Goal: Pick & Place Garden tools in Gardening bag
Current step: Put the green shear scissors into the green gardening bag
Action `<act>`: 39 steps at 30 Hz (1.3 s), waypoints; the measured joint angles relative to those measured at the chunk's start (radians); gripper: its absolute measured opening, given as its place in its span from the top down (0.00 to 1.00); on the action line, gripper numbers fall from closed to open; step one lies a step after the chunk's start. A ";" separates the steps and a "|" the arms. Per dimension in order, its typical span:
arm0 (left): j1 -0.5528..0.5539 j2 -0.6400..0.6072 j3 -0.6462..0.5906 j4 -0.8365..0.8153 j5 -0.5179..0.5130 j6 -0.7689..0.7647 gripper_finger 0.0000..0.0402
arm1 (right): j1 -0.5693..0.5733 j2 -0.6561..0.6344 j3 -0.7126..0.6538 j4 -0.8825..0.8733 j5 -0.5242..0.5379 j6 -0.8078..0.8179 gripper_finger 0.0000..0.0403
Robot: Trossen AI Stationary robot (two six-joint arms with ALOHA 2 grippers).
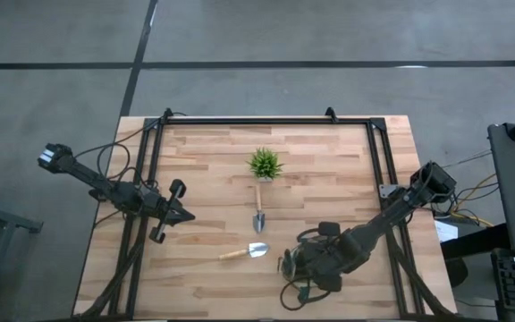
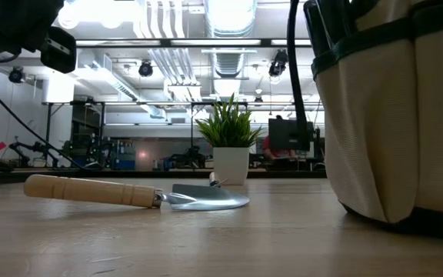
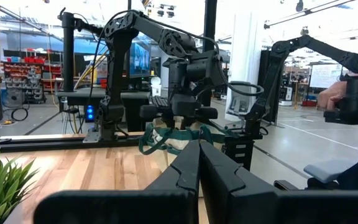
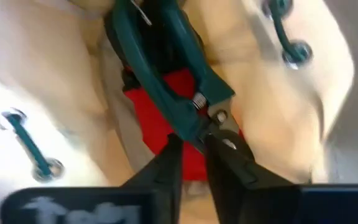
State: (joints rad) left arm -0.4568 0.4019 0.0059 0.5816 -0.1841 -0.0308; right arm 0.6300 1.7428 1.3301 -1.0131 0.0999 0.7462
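The gardening bag stands at the table's near right, largely hidden in the high view under my right gripper. That gripper points down into the bag's mouth, its fingers a little apart. Just beyond them, inside the bag, lie teal-handled pruning shears on a red item. Two silver trowels with wooden handles lie flat on the table: one below the plant, one nearer the front edge. My left gripper hovers shut over the table's left part, holding nothing. My right gripper comes at the shears from above, its fingertips on either side of the shears' blade end. Whether they touch it, I cannot tell. The shears rest in the bag, lying on the red item.
A small spiky green potted plant stands at the table's middle far side. A black frame rail runs along the far edge and down both sides. A person's hand shows in the room beyond the table.
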 joint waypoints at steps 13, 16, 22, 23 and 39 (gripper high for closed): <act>0.000 0.000 0.000 0.000 0.000 0.000 0.97 | 0.005 0.009 -0.068 0.166 0.096 -0.208 0.46; 0.000 0.000 0.000 0.000 0.000 0.000 0.97 | 0.005 0.009 -0.090 0.187 0.079 -0.218 0.44; 0.000 0.000 0.000 0.000 0.000 0.000 0.97 | 0.003 0.009 -0.149 0.245 0.078 -0.247 0.46; 0.000 0.000 0.000 0.000 0.000 0.000 0.97 | 0.003 0.008 -0.159 0.258 0.079 -0.255 0.47; 0.000 0.000 0.000 0.000 0.000 0.000 0.97 | -0.023 0.008 -0.172 0.279 0.080 -0.201 0.89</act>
State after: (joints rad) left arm -0.4568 0.4019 0.0059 0.5816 -0.1841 -0.0311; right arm 0.6068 1.7508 1.1586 -0.7341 0.1801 0.5452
